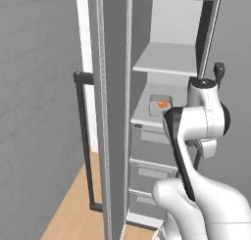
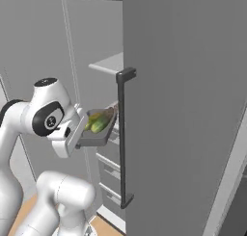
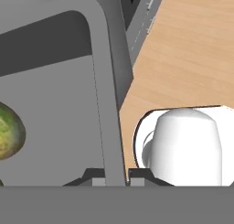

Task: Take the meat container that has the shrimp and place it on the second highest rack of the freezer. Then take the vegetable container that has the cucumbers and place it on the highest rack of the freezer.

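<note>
Two containers are in play. The gripper [image 3: 115, 176] is pinched on the rim of the cucumber container [image 2: 94, 136]; in the hand view both dark fingertips [image 3: 96, 178] flank the grey rim, one on each side, with the rim running straight up and away from them. Inside the container, left of the gripper in that view, part of a green cucumber [image 3: 10, 131] lies on the grey floor. To the right of the gripper and below it is the wooden floor [image 3: 183, 58].

In the right base view the container juts forward from the hand, held roughly level, with the cucumbers [image 2: 99, 122] at its far end, near the door handle [image 2: 121, 134] of the freezer [image 1: 166, 58]. It is in the air, resting on no rack.

In the left base view the shrimp container [image 1: 160, 103] sits on the second rack [image 1: 142, 114], beyond and left of the wrist. The top rack [image 1: 164, 60] lies higher, above the gripper's level. Drawers [image 1: 147, 151] stack below the second rack.
</note>
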Robot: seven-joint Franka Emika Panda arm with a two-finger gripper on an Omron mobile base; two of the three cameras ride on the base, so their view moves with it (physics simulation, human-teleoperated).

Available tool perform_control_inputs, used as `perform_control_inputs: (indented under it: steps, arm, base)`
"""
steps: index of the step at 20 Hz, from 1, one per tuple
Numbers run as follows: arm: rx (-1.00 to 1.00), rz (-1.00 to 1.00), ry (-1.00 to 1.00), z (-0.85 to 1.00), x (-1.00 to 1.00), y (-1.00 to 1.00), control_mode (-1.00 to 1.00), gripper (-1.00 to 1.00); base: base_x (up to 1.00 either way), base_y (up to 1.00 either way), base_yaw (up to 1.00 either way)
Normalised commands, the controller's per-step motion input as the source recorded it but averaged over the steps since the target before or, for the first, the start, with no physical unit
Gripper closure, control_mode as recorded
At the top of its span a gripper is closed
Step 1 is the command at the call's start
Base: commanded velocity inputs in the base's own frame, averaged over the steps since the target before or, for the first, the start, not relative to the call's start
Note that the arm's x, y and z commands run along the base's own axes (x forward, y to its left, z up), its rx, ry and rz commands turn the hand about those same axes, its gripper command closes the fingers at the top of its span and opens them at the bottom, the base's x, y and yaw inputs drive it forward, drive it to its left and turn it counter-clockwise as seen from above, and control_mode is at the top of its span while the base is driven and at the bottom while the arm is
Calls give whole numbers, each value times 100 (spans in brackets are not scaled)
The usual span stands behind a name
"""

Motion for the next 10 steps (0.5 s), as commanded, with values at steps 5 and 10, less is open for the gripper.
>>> perform_control_inputs:
  steps: [5, 10]
  arm:
    - [0, 0, 0, 0, 0, 0, 100, 100]
    - [0, 0, 0, 0, 0, 0, 100, 100]
  base:
    - [12, 58, -13]
    - [41, 12, -22]
